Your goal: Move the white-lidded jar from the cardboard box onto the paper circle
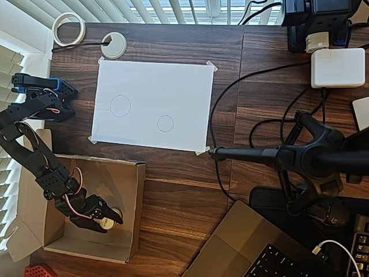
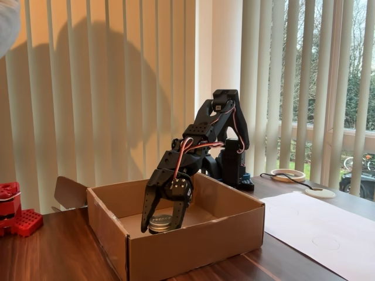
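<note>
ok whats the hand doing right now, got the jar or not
hand: fingers down on either side of the white-lidded jar inside the cardboard box; whether it is gripped yet cannot be told.

Jar (image 1: 109,220) in cardboard box (image 1: 136,208); paper circle (image 1: 165,123) beyond, on sheet (image 1: 173,86).

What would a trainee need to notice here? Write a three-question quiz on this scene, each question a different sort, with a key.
1. True or false: the white-lidded jar already sits on the paper circle.
2. Multiple choice: where is the claw in the fixed view? A) above the white sheet; B) down inside the cardboard box, its fingers either side of the jar; C) resting on the bare table.
3. Short answer: how many pencil-drawn circles are on the sheet, and which lies nearer the arm's base in the overhead view?

Key
1. False; the jar is on the box floor.
2. B
3. Two; the larger circle.
</note>
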{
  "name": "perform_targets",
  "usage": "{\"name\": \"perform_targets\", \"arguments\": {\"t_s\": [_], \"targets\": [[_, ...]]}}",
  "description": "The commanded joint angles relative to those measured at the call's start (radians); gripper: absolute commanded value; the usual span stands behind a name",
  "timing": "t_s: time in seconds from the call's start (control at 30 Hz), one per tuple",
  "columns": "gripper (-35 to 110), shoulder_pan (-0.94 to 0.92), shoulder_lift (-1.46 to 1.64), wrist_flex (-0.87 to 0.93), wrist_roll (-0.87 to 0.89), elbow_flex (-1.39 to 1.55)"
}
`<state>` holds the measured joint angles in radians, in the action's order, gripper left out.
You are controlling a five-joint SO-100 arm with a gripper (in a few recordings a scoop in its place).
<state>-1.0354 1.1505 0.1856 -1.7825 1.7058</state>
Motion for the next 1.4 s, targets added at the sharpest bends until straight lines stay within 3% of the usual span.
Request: {"name": "perform_targets", "arguments": {"t_s": [0.0,0.23,0.7,1.03,1.37], "targets": [[13,-0.02,0.155,-0.02,-0.011,0.0],[5,0.003,0.298,-0.048,0.002,0.058],[6,0.14,0.597,-0.067,0.103,0.084],[6,0.465,0.845,-0.071,0.218,0.161],[5,0.81,1.114,-0.075,0.19,0.552]]}}
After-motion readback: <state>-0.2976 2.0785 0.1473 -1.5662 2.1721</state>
